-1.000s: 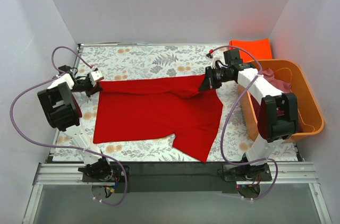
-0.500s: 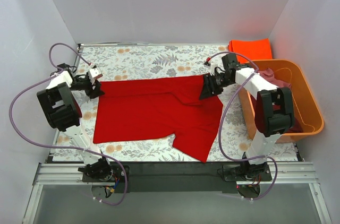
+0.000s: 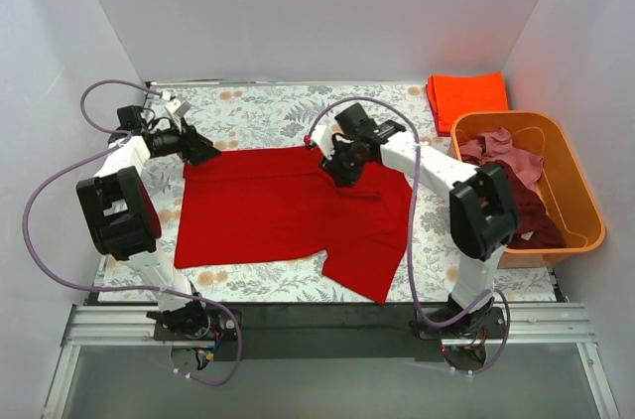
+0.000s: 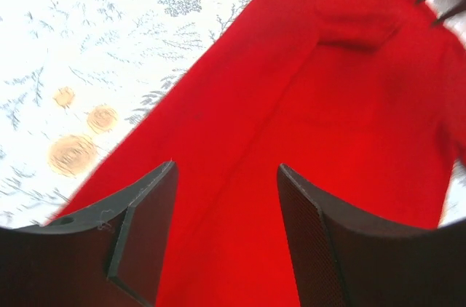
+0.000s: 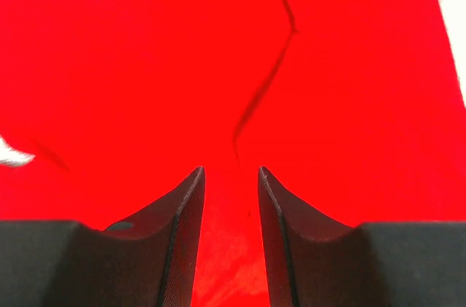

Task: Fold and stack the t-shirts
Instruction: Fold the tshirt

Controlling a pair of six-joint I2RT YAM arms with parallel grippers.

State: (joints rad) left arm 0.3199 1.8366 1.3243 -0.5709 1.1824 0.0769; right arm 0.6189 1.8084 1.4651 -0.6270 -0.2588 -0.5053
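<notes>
Top external view: the bright red t-shirt (image 3: 288, 210) lies spread flat on the floral tablecloth (image 3: 268, 111), its long side running left to right and one sleeve jutting out at its near right corner. A shallow fold crosses the cloth near its far right corner.

The left gripper (image 3: 203, 153) hangs over the shirt's far left corner. The right gripper (image 3: 332, 169) hangs over the shirt's far edge, right of the middle.

Left wrist view: the left gripper's two fingers (image 4: 145, 212) stand well apart with nothing between them. The red cloth and its straight edge against the tablecloth show through the gap, so this gripper is released.

Right wrist view: the right gripper's fingers (image 5: 182, 220) stand a little apart. Only flat red cloth with a dark, thin crease shows beyond the narrow gap, and nothing is pinched.

A folded orange-red t-shirt (image 3: 466, 96) lies beyond the bright red t-shirt's far right corner, well apart from it.

The orange plastic tub (image 3: 585, 201) stands to the right of the bright red t-shirt. It holds a crumpled dusty pink t-shirt (image 3: 501, 149) and a maroon t-shirt (image 3: 531, 210).
</notes>
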